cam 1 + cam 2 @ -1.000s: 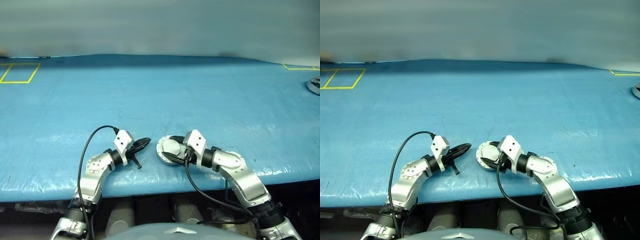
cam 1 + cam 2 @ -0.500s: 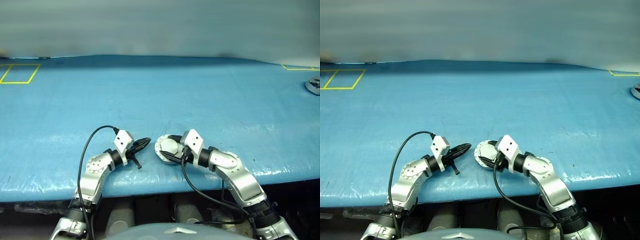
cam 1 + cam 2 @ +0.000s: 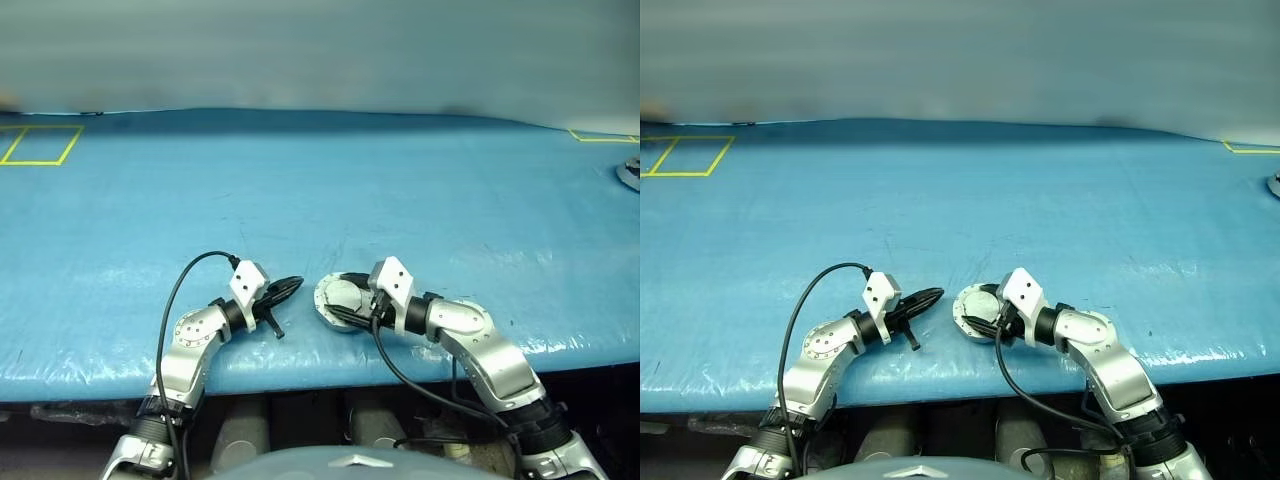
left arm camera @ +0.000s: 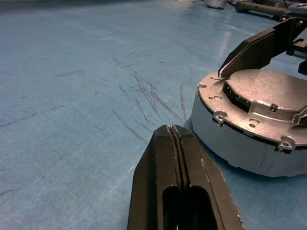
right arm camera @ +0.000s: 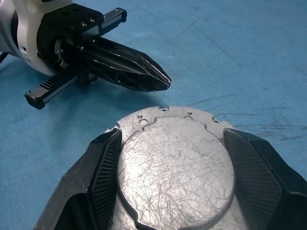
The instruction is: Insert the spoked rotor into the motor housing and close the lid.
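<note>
Little has moved since a second ago: both arms sit as they did, and the right gripper with its round metal piece has only wobbled slightly over the near edge of the blue surface.

Its two black fingers are spread wide and press against opposite sides of the motor housing, which shows a plain, scratched silver-grey face upward, with a flange of small holes and tabs around it. Seen from the left wrist, the housing's grey side wall meets the blue surface, so it appears to rest there rather than hang in the air.

Just beside it, the left gripper points toward the housing with its fingers pressed tightly together and nothing between them — only a thin seam runs down the closed tips. The tips stop a little short of the housing's wall, not touching it.

Outward from the two grippers, the blue surface carries fine dark scratches near the housing. A yellow taped rectangle lies at the far left corner, another yellow corner mark at the far right, and a round silvery object sits at the right edge — too cut off to identify.
</note>
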### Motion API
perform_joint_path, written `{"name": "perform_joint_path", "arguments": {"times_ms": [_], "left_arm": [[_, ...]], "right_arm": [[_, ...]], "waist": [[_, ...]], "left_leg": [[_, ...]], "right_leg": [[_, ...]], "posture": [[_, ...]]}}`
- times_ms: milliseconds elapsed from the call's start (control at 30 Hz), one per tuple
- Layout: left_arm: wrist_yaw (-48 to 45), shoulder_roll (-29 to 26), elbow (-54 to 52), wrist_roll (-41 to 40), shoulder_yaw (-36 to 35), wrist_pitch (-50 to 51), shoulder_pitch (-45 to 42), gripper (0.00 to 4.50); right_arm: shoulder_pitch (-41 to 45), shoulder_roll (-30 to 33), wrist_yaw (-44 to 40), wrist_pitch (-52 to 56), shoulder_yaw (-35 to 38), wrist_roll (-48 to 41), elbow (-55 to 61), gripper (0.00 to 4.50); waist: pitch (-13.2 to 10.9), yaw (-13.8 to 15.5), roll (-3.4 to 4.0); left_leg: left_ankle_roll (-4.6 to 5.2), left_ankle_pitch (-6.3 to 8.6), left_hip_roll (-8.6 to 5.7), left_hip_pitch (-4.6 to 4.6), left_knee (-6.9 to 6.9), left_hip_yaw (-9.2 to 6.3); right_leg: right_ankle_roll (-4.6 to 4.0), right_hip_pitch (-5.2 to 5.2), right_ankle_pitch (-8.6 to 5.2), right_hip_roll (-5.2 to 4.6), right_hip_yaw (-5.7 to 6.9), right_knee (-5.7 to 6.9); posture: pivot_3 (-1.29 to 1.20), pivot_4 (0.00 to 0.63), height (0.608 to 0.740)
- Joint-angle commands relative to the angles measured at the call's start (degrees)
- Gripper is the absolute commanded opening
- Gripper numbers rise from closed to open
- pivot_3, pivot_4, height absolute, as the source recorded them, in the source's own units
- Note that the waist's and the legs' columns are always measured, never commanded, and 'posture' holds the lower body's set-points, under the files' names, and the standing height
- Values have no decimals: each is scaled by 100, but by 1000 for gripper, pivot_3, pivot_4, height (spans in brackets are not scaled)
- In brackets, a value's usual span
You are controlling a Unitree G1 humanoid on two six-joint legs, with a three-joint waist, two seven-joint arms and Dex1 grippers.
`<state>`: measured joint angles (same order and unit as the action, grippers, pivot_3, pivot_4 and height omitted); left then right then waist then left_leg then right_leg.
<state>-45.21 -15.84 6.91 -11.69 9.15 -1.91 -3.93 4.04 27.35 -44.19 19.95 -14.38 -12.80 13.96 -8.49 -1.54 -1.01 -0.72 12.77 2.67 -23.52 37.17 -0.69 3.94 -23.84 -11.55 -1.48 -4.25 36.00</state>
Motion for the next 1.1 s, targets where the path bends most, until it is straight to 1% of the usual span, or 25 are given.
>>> {"name": "perform_joint_path", "arguments": {"times_ms": [33, 267, 400, 600, 1033, 1067, 1100], "left_arm": [[-12, 25, -134, -27, 18, -71, -39, 0], [4, 20, -150, -27, 32, -69, -24, 0], [-10, 32, -154, -49, 48, -54, -23, 0], [-18, 50, -148, -58, 66, -45, -24, 0], [5, 81, -178, -62, 56, -52, 42, 0], [0, 80, -181, -67, 56, -46, 41, 0], [-6, 78, -180, -70, 56, -45, 41, 0]], "right_arm": [[-50, 108, 50, -120, -169, 366, -314, 3034], [-7, 105, -36, -153, -128, 274, -550, 3034], [55, 214, -94, -203, -188, 416, -689, 3034], [81, 270, -517, 182, -20, -181, -576, 3034], [296, 454, -426, -192, -316, 467, -951, 3034], [308, 461, -436, -174, -316, 462, -972, 3034], [301, 392, -536, 51, -182, 128, -908, 3034]], "waist": [[0, -4, 0], [2, -16, -1], [3, -17, -1], [4, 3, -1], [6, 16, -3], [6, 15, -3], [7, 15, -4]], "left_leg": [[0, 0, 0, 3, 2, 0], [0, 0, 1, 9, 10, 0], [0, 0, 2, 9, 10, 0], [0, 0, 1, 8, 11, 0], [0, 0, 1, 11, 11, 0], [0, 0, 1, 13, 11, 0], [0, 0, 1, 15, 12, 0]], "right_leg": [[0, 3, 0, 0, 0, 0], [1, 10, 0, 0, 0, 2], [1, 10, 0, 0, 0, 2], [0, 11, 0, -1, -1, 1], [1, 12, 0, -1, -1, 0], [1, 14, 0, -1, 0, 0], [1, 14, 0, -1, -1, 0]], "posture": [[0, 150, 740], [0, 150, 740], [0, 150, 740], [0, 150, 740], [0, 150, 740], [0, 150, 740], [0, 150, 740]]}}
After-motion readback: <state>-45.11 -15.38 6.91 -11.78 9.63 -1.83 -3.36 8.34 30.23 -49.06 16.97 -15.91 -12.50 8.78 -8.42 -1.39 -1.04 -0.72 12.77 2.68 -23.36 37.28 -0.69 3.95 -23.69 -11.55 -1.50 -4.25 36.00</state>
